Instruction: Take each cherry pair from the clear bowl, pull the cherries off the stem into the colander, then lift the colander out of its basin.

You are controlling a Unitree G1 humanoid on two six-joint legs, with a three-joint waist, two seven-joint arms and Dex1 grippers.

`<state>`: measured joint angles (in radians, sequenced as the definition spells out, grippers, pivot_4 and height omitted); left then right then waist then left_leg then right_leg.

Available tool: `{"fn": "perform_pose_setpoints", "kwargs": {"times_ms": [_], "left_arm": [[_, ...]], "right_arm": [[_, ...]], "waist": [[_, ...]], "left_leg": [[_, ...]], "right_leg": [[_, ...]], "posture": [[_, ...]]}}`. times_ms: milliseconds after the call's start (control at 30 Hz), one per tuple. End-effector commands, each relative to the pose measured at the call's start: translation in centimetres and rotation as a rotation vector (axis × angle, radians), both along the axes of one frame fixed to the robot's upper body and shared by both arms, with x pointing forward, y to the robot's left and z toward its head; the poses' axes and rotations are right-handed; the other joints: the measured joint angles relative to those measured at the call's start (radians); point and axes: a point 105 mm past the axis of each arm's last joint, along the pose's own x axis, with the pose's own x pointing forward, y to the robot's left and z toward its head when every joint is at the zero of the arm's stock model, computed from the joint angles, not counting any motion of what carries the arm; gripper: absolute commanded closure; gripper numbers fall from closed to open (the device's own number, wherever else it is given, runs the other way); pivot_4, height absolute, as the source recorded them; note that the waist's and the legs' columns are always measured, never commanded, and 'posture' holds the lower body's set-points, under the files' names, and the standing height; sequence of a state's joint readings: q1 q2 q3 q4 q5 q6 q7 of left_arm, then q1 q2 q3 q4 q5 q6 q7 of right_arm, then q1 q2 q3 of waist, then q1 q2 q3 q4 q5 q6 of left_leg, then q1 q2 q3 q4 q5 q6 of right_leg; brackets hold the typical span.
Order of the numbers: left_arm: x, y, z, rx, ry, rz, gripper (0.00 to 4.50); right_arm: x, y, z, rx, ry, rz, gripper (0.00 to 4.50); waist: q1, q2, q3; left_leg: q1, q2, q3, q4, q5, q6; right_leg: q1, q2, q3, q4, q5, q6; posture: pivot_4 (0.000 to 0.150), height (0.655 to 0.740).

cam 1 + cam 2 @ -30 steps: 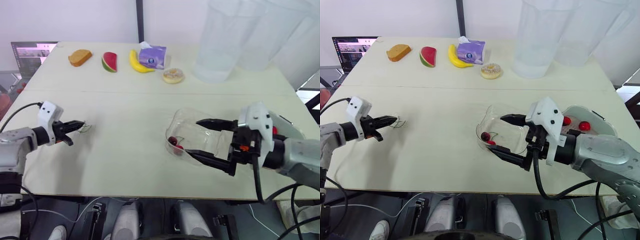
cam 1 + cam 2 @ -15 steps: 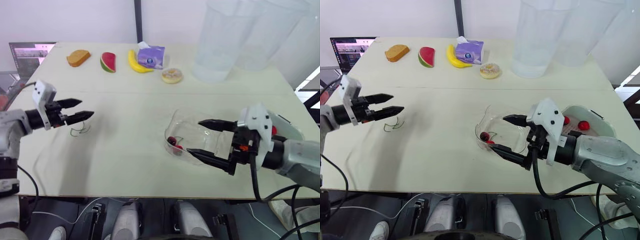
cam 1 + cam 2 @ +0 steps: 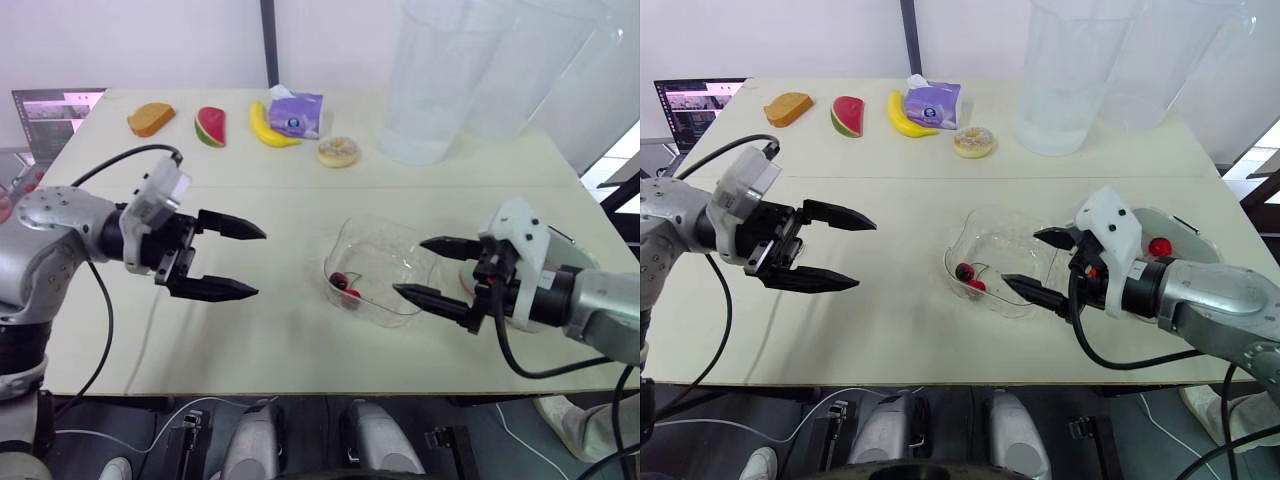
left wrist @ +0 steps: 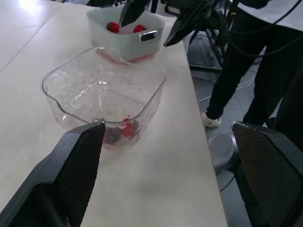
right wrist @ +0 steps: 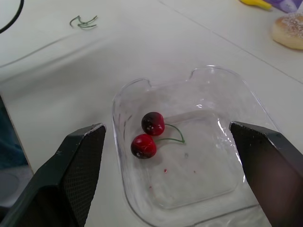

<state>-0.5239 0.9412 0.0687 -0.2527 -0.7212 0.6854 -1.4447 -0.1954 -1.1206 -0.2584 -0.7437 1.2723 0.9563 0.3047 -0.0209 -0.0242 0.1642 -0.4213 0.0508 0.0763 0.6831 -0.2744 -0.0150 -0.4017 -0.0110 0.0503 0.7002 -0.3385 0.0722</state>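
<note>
My left gripper [image 3: 260, 263] and right gripper [image 3: 408, 266] stand wide open, empty; the red cherry pair [image 5: 144, 145] lies in the clear square bowl [image 5: 203, 165].

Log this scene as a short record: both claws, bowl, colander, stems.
left claw: open, holding nothing
right claw: open, holding nothing, beside the clear bowl
clear bowl: one cherry pair inside, stem attached
colander: two loose cherries inside
stems: bare, on the table
left to do: pull last pair, lift colander
</note>
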Motion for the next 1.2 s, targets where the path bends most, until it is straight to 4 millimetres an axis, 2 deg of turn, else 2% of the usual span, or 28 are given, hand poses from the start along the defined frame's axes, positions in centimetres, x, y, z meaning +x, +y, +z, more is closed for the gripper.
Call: {"fn": "perform_pose_setpoints", "kwargs": {"times_ms": [33, 100, 300, 467, 533, 600, 700, 867, 1033, 1200], "left_arm": [[0.1, -1.2, -0.5, 0.013, -0.064, -0.053, 0.02], [0.4, -1.8, -0.7, 0.000, -0.079, -0.067, 0.02], [0.8, -2.5, -0.8, -0.021, -0.096, -0.083, 0.02], [1.0, -2.5, -0.8, -0.019, -0.102, -0.085, 0.02], [1.0, -2.5, -0.8, -0.017, -0.103, -0.087, 0.02], [1.0, -2.5, -0.9, -0.016, -0.102, -0.088, 0.02], [1.0, -2.5, -1.0, -0.010, -0.104, -0.088, 0.02], [1.1, -2.6, -1.1, -0.007, -0.108, -0.091, 0.02], [1.4, -2.7, -1.2, -0.006, -0.107, -0.087, 0.02], [1.6, -2.9, -1.3, -0.010, -0.096, -0.074, 0.02]], "right_arm": [[3.4, -0.8, -1.0, -0.089, 0.048, -0.095, 0.00], [4.8, -0.6, -1.5, -0.146, 0.078, -0.085, 0.00], [6.6, 0.7, -2.7, -0.309, 0.073, 0.061, 0.00], [6.9, 1.2, -3.6, -0.470, 0.044, 0.235, 0.00], [7.1, 1.5, -3.5, -0.544, -0.017, 0.324, 0.00], [7.0, 2.3, -3.0, -0.614, -0.157, 0.466, 0.00], [6.5, 2.4, -3.3, -0.757, -0.329, 0.700, 0.00], [5.6, 2.1, -4.4, -0.910, -0.365, 0.983, 0.00], [6.0, 3.0, -5.2, -1.046, -0.404, 1.098, 0.00], [6.8, 4.9, -5.3, -1.141, -0.461, 1.160, 0.00]], "waist": [[0.000, 0.000, 0.000], [0.001, 0.000, 0.000], [0.006, 0.001, 0.001], [0.005, 0.001, 0.001], [0.004, 0.001, 0.001], [0.004, 0.001, 0.001], [0.004, 0.001, 0.001], [0.003, 0.001, 0.001], [0.001, 0.001, 0.001], [0.001, 0.001, 0.001]], "left_leg": [[0.000, 0.000, 0.000, 0.000, 0.000, 0.000], [0.000, 0.000, 0.001, 0.001, 0.000, 0.000], [-0.006, 0.000, 0.001, 0.000, -0.001, 0.002], [-0.006, 0.000, 0.002, 0.001, -0.001, 0.002], [-0.006, 0.000, 0.002, 0.001, -0.001, 0.002], [-0.006, 0.000, 0.002, 0.001, -0.001, 0.002], [-0.006, 0.000, 0.002, 0.001, -0.001, 0.002], [-0.005, 0.000, 0.002, 0.002, -0.001, 0.002], [-0.004, 0.000, 0.002, 0.002, -0.001, 0.002], [-0.004, 0.000, 0.002, 0.002, 0.000, 0.000]], "right_leg": [[0.000, 0.000, 0.000, 0.000, 0.000, 0.000], [0.000, 0.000, 0.001, 0.000, 0.000, 0.000], [-0.008, 0.000, 0.001, 0.000, 0.000, -0.001], [-0.007, -0.001, 0.001, -0.001, 0.000, 0.000], [-0.007, -0.001, 0.001, 0.000, 0.000, 0.000], [-0.007, -0.001, 0.000, 0.000, 0.000, 0.000], [-0.007, 0.000, 0.000, 0.000, 0.000, 0.000], [-0.006, -0.001, 0.000, 0.000, 0.000, 0.000], [-0.006, -0.001, 0.000, 0.001, 0.000, 0.000], [-0.006, -0.001, 0.000, 0.001, 0.000, 0.000]], "posture": [[0.150, 0.7400], [0.150, 0.7400], [0.150, 0.7400], [0.150, 0.7400], [0.150, 0.7400], [0.150, 0.7400], [0.150, 0.7400], [0.150, 0.7400], [0.150, 0.7400], [0.150, 0.7400]]}}
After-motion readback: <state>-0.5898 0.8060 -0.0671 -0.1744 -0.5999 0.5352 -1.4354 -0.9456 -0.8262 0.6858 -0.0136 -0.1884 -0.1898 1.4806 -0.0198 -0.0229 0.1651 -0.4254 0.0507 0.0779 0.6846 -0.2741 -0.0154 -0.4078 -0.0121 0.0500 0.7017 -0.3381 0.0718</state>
